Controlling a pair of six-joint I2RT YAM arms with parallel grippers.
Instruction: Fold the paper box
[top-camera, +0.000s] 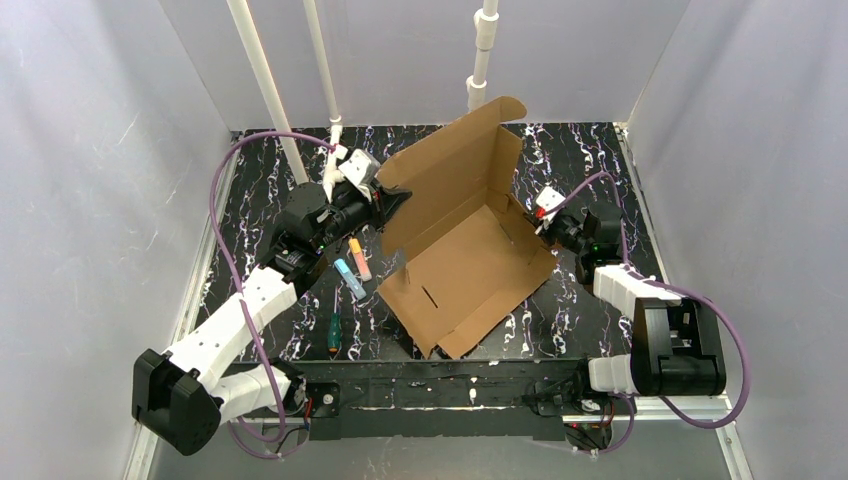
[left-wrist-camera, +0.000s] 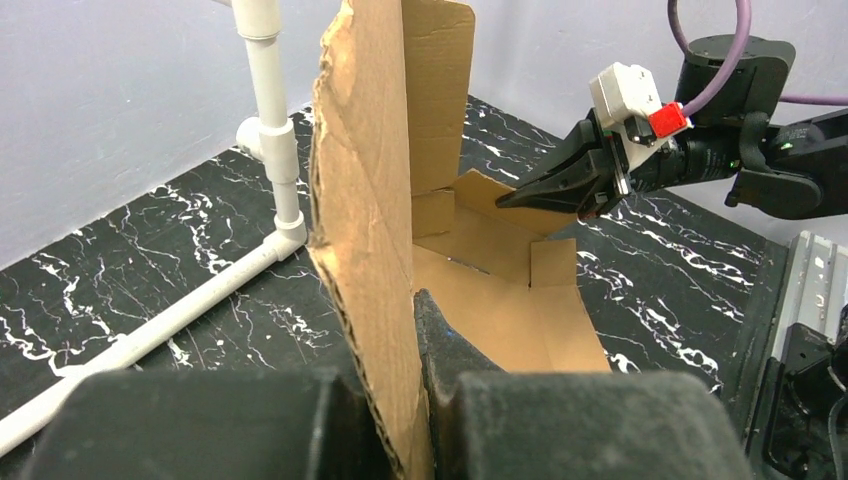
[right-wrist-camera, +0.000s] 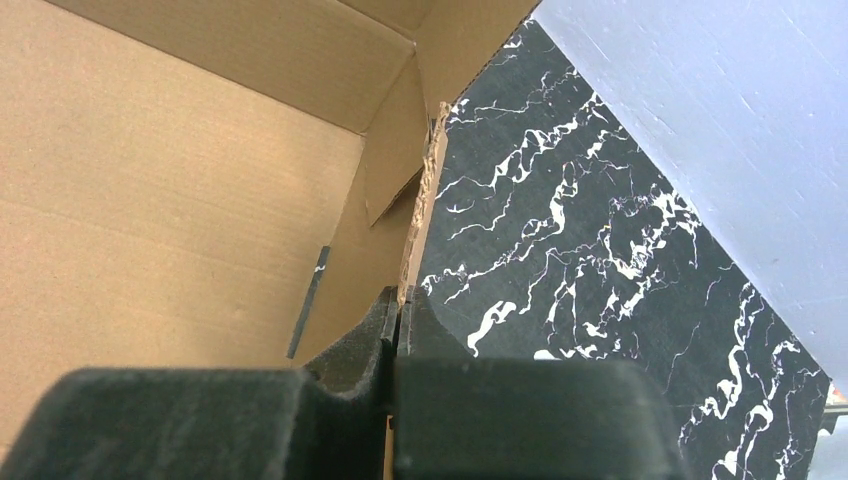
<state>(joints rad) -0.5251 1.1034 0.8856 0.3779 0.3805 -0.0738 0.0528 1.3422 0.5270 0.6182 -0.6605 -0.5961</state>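
While the left gripper (left-wrist-camera: 415, 305) pinches tight on one upright side wall of the paper box (top-camera: 465, 255), the right gripper (right-wrist-camera: 398, 312) clamps the adjoining wall's edge — brown cardboard, half-formed, lid flap raised, mid-way across the marbled table (top-camera: 590, 150).

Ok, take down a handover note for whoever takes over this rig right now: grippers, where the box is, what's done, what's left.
Left gripper: shut on the left edge of the paper box's tall rear panel, which stands upright.
Right gripper: shut on the edge of its right wall.
Box: middle of the table, open on top, tall rear panel raised, near part with the slot not folded up.
Done: right wall and rear panel lifted.
Left: probably raise the near wall, tuck the flaps, close the lid.
Note: pens and a screwdriver lie to the box's left.
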